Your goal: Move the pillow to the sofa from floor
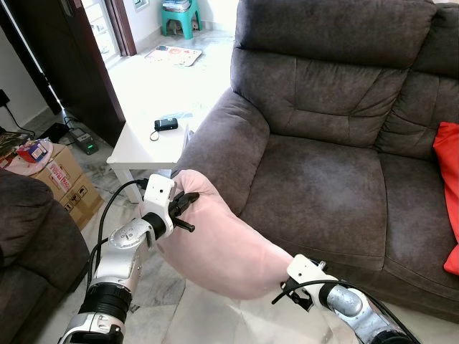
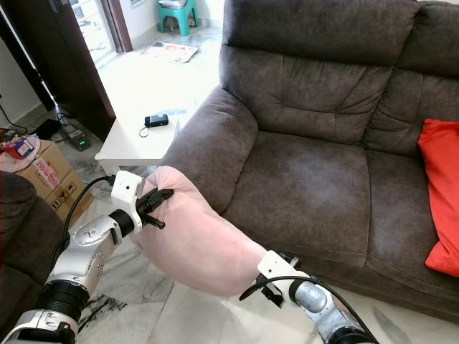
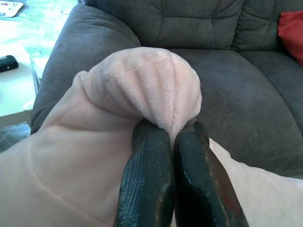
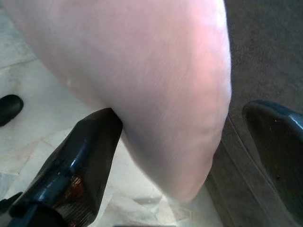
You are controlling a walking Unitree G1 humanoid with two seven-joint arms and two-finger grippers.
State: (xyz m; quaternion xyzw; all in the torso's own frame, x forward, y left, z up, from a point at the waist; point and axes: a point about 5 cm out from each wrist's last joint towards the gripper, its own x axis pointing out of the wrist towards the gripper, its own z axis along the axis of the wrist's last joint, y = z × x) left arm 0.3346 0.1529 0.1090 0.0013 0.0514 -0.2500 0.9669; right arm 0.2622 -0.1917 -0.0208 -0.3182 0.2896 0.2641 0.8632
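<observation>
Pinching pink pillow [image 1: 215, 244] corner, left tool [image 1: 188, 209] above marble floor [image 1: 208, 319]; right tool [image 4: 189, 156] spread; brown sofa [image 1: 323, 165] beside.

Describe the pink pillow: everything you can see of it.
The pillow is pale pink, soft and plush-looking, long and plump. It hangs off the floor in front of the brown sofa, near its armrest, not yet on the seat. The left pincer is shut on a bunched corner of it, puckering the fabric into folds. The right pincer is open around the pillow's other end, one finger against its underside.
</observation>
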